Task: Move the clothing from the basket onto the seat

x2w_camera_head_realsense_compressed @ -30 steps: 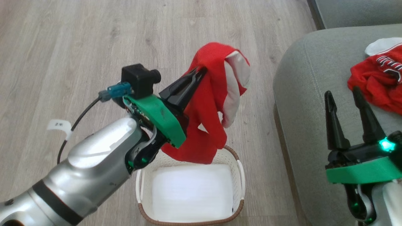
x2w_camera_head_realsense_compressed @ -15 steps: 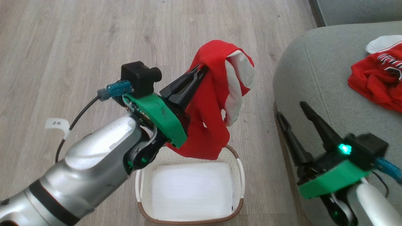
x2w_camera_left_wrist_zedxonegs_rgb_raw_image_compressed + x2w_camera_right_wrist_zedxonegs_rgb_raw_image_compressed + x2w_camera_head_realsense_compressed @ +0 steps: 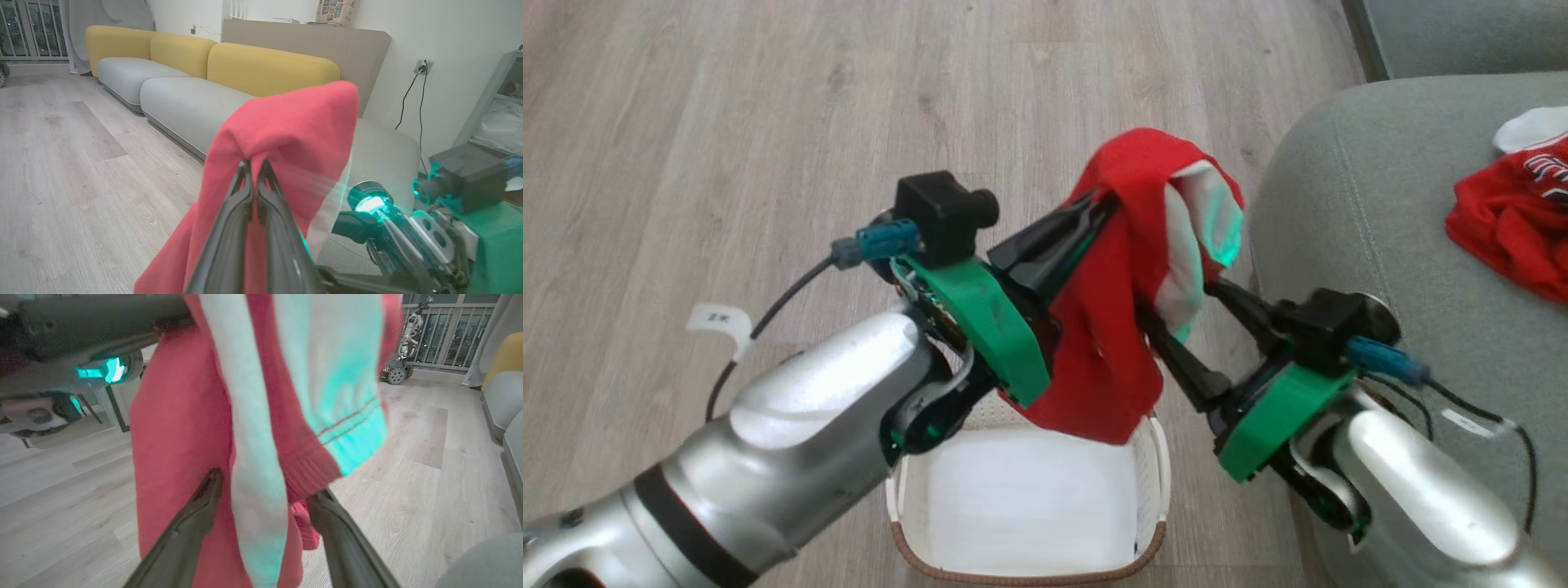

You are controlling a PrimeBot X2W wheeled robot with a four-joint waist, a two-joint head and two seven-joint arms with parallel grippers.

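Item: basket (image 3: 1156,465), cream with a brown rim, standing on the wood-look floor (image 3: 727,122), its white inside bare. Item: red garment (image 3: 1111,327) with white striped trim, held in the air above the basket's far edge, its lowest fold hanging just over the rim. Item: left end effector (image 3: 1104,198), above the basket and clenched on a bunched top fold of the red garment, fingers pressed together. Item: right end effector (image 3: 265,484), above the basket's right side, fingers spread, with a hanging white-striped fold of the red garment between them; not closed on it. Item: seat (image 3: 1380,204), grey-green, to the right of the basket. Item: red jersey (image 3: 1515,237), crumpled on the seat, well apart from the basket.
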